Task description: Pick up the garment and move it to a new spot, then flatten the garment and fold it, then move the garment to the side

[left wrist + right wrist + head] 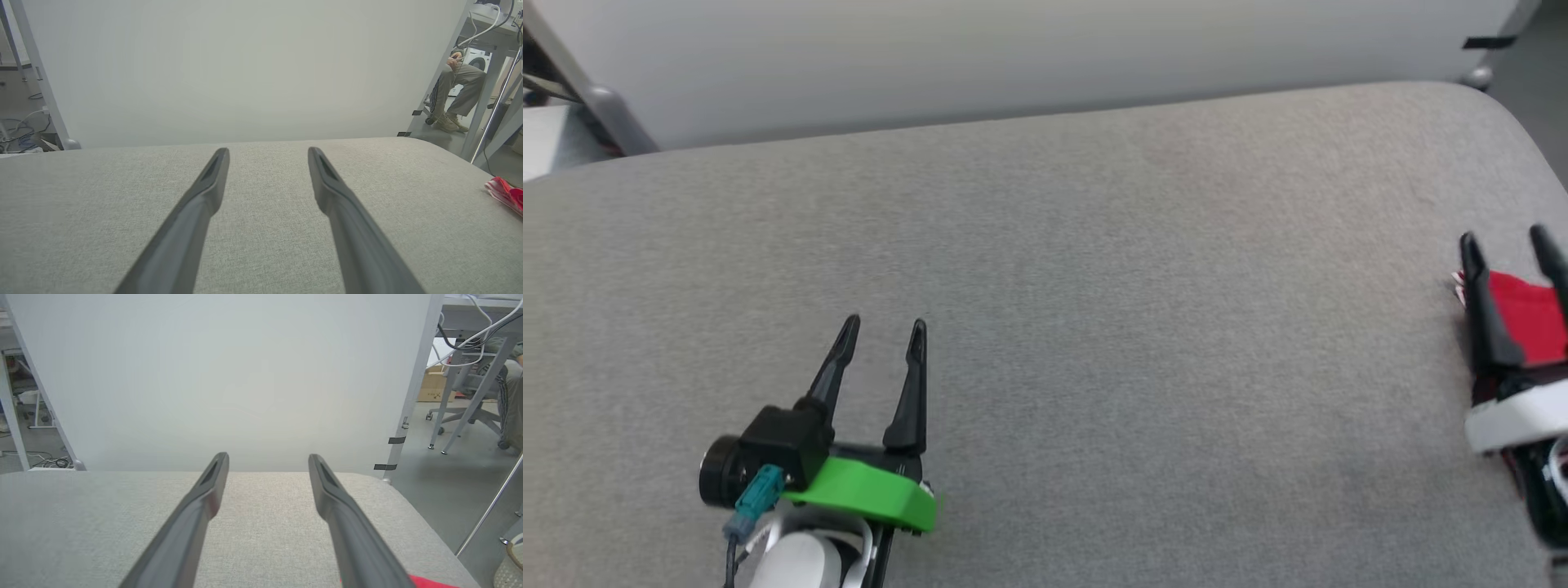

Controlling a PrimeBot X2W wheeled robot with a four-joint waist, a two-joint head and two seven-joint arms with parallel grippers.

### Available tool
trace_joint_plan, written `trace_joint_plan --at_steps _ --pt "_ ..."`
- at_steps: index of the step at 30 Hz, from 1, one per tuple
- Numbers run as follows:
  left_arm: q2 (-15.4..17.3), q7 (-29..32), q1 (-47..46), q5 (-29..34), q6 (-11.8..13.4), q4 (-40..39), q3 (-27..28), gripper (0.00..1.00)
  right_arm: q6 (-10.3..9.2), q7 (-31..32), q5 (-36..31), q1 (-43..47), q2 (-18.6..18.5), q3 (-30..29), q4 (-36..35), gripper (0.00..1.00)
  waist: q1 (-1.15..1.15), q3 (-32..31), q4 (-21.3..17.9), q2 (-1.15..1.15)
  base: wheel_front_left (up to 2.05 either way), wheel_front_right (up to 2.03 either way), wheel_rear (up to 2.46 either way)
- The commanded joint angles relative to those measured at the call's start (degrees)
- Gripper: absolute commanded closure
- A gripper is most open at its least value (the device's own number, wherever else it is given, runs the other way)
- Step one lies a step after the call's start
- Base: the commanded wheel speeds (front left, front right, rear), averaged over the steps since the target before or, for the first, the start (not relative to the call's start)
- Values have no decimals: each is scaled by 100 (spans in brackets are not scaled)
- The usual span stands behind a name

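While left end effector (884,325) and right end effector (1503,237) stand spread, red garment (1523,314), red-white striped edge

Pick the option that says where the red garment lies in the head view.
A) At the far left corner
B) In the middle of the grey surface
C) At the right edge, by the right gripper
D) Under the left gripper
C: the garment shows as a red patch at the right edge of the grey surface, between the right gripper fingers, far from the left gripper.
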Motion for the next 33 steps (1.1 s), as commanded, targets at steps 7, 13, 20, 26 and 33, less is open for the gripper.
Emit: trace_joint_plan --at_steps 7,13,20,26,33 --pt "-232 -33 415 133 -206 65 309 0 -5 -332 -111 809 696 -34 -272 0 1 -453 514 0 0 0 0" --pt "-370 -33 528 192 -347 159 504 0 -5 -534 -145 1099 987 107 -131 0 1 -452 552 0 0 0 0" --pt "-464 -33 571 211 -462 336 690 0 -5 -618 -192 1133 1081 201 97 0 1 -468 556 0 0 0 0" --pt "-505 -33 595 313 -500 376 799 0 -5 -637 -179 1097 1083 153 150 0 1 -504 541 0 0 0 0" --pt "-528 -34 568 435 -526 379 815 0 -5 -641 -188 1110 1107 104 151 0 1 -498 546 0 0 0 0"
